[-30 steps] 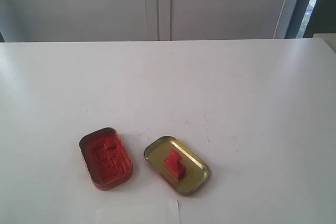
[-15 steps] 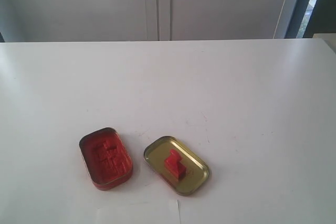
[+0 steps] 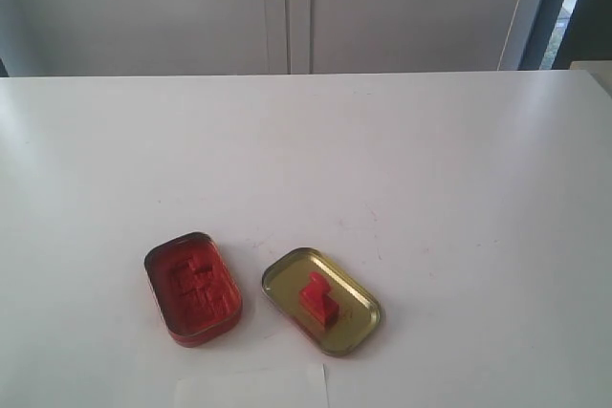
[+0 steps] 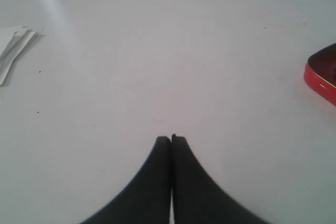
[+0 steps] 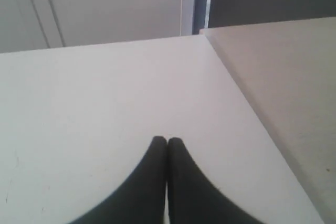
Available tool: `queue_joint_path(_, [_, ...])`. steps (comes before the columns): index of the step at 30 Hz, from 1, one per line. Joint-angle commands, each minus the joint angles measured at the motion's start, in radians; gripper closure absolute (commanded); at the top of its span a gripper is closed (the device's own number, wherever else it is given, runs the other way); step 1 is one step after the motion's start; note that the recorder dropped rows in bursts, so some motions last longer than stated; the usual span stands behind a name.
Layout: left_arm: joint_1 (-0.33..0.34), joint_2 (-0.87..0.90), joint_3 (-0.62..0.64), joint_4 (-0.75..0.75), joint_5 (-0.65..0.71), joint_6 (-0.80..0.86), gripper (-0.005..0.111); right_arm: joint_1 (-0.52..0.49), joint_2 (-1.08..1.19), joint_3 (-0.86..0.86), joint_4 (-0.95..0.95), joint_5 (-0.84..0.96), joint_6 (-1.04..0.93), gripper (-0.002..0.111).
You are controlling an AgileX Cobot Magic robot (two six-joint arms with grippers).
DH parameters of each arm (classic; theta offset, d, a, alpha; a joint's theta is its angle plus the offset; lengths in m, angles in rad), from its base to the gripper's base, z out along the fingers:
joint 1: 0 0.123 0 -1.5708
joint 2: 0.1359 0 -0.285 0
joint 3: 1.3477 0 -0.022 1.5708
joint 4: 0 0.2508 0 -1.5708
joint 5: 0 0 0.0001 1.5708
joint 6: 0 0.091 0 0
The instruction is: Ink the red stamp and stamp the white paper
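The tiny red stamp (image 3: pixel 317 299) rests inside a gold tin lid (image 3: pixel 359 324) near the front of the table. To its left sits the open tin of red ink pad (image 3: pixel 192 286), whose edge (image 4: pixel 321 75) also shows in the left wrist view. The white paper (image 3: pixel 251 387) lies at the front edge of the exterior view, partly cut off. Neither arm shows in the exterior view. My left gripper (image 4: pixel 171 139) is shut over bare tabletop, holding nothing. Over the table near its right edge, my right gripper (image 5: pixel 167 140) is likewise shut and empty.
The white table (image 3: pixel 402 160) stretches back to grey cabinet doors (image 3: pixel 287 7). A folded white paper scrap (image 4: pixel 13 48) lies in the left wrist view. A second beige surface (image 5: pixel 283 77) adjoins the table's right edge.
The white paper at the front edge looks the same as before. The tins and stamp have not moved.
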Motion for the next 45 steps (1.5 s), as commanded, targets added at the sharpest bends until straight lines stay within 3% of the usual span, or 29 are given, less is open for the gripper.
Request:
queue_joint_path(1, [-0.004, -0.005, -0.001, -0.012, 0.002, 0.0, 0.107, 0.048, 0.079, -0.044, 0.006, 0.07, 0.0, 0.108])
queue_joint_path(16, [-0.004, -0.005, -0.001, -0.012, 0.002, 0.0, 0.107, 0.167, 0.361, -0.162, 0.121, 0.246, -0.046, 0.108])
queue_joint_path(45, [-0.004, -0.005, -0.001, -0.012, 0.002, 0.0, 0.107, 0.409, 0.889, -0.425, 0.182, 0.325, -0.134, 0.108])
